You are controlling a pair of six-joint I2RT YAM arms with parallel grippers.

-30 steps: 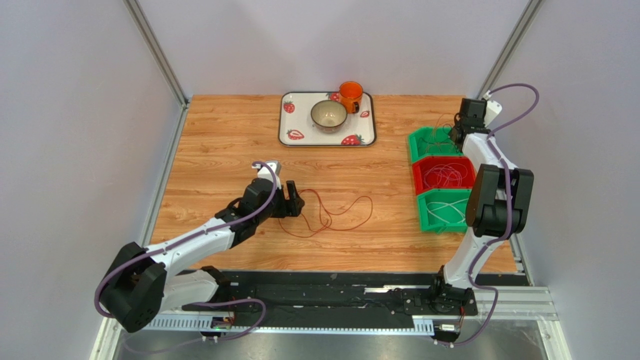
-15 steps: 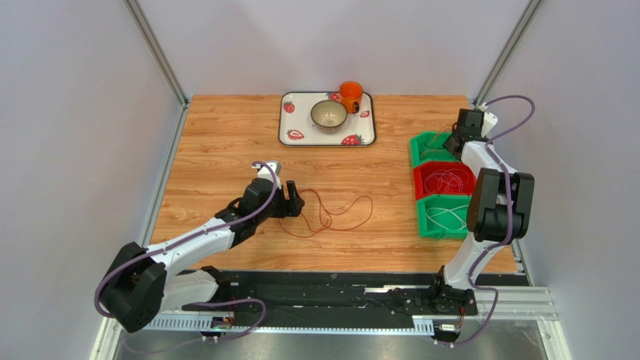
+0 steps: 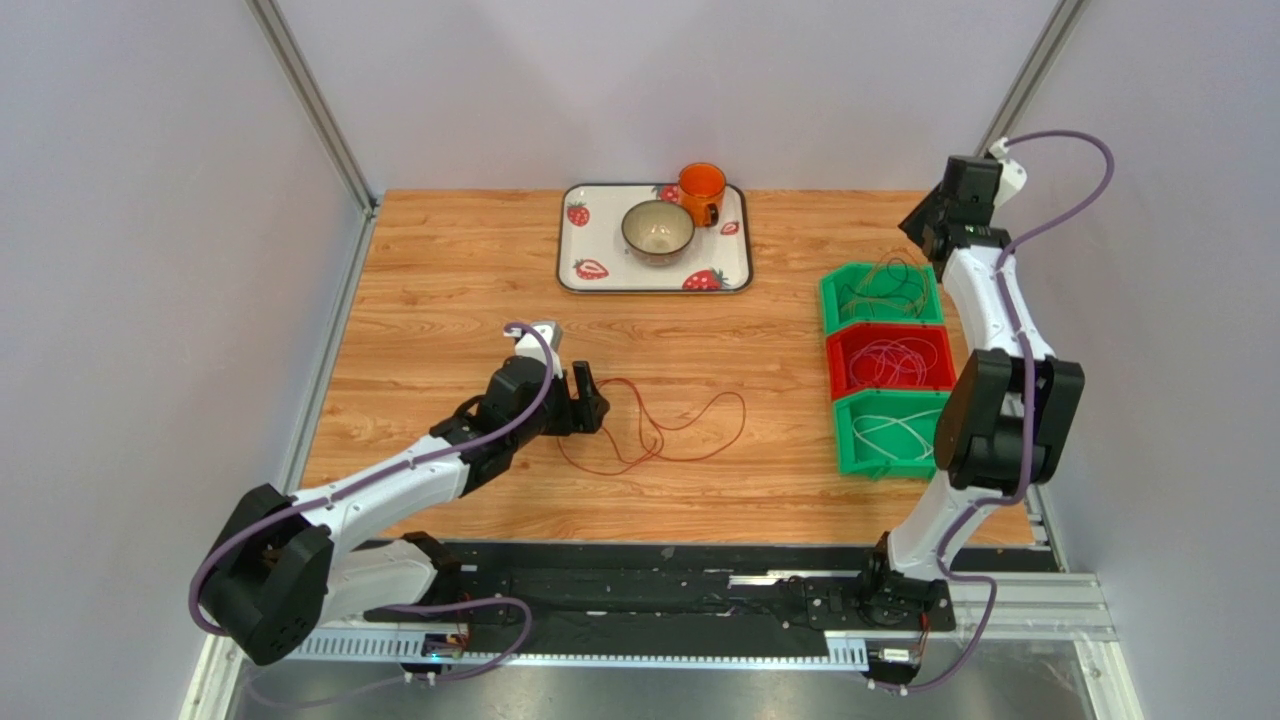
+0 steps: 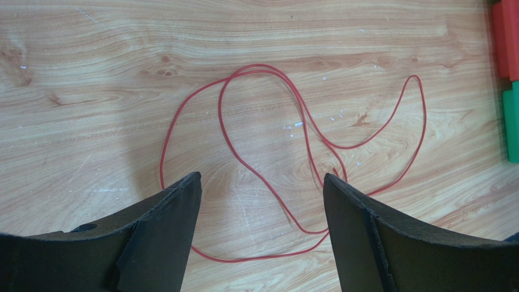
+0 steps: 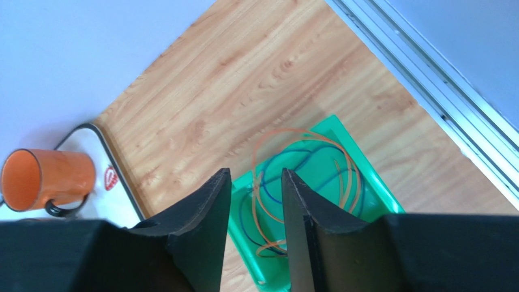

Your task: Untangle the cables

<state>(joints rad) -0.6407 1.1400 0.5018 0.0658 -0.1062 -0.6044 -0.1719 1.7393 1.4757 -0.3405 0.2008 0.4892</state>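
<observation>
The left hand [image 4: 261,179] gaped empty, the red cable [image 4: 259,66] at its twelve o'clock. The right hand [image 5: 256,172], slightly parted, empty, hung over binned cables [image 5: 303,130].

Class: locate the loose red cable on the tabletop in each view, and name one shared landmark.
Top external: red cable just left of centre.
Left wrist: mid-frame, in loose loops.
Right wrist: not in it.
Shared landmark: red bin, at the left wrist picture's top right edge.

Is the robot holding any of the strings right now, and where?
No, nothing is held. The left gripper is open over the red cable; the right gripper is open above the green bin.
</observation>
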